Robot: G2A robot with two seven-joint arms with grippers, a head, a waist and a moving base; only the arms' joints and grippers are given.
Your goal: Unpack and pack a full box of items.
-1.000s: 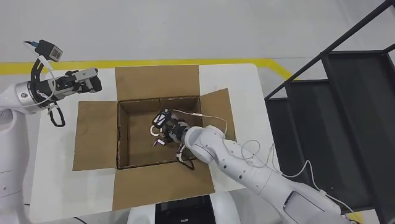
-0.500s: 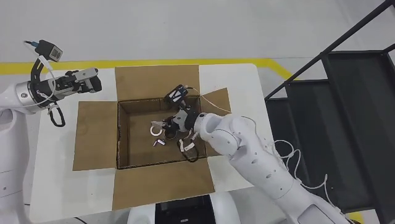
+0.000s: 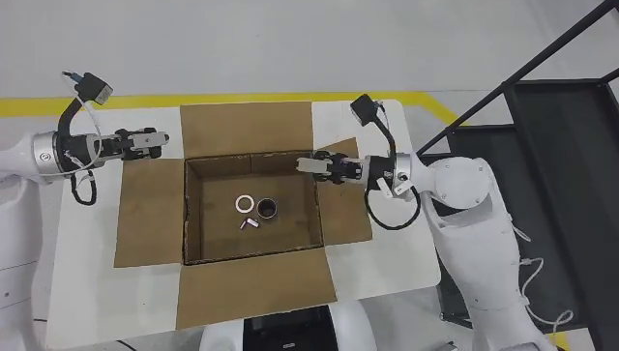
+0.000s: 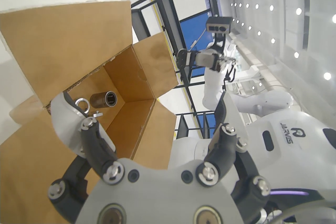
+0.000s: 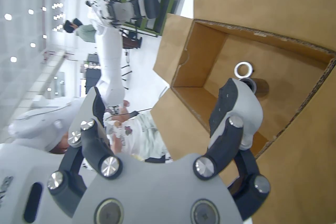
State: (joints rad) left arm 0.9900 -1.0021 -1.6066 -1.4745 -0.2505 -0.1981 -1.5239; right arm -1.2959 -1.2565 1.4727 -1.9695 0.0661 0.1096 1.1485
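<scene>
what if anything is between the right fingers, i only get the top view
observer: nothing, in the right wrist view the right gripper has its fingers spread wide, only air between them
operator: and the left one
observer: the left gripper is open and empty too, per its wrist view
operator: is the dark cylinder solid
observer: no, the left wrist view shows a dark bore in its end, inside a metal rim

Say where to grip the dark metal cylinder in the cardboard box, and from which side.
Best grip the dark metal cylinder mid-length across its round body, coming straight down: it stands upright on the cardboard box floor, walls blocking sideways approach.
</scene>
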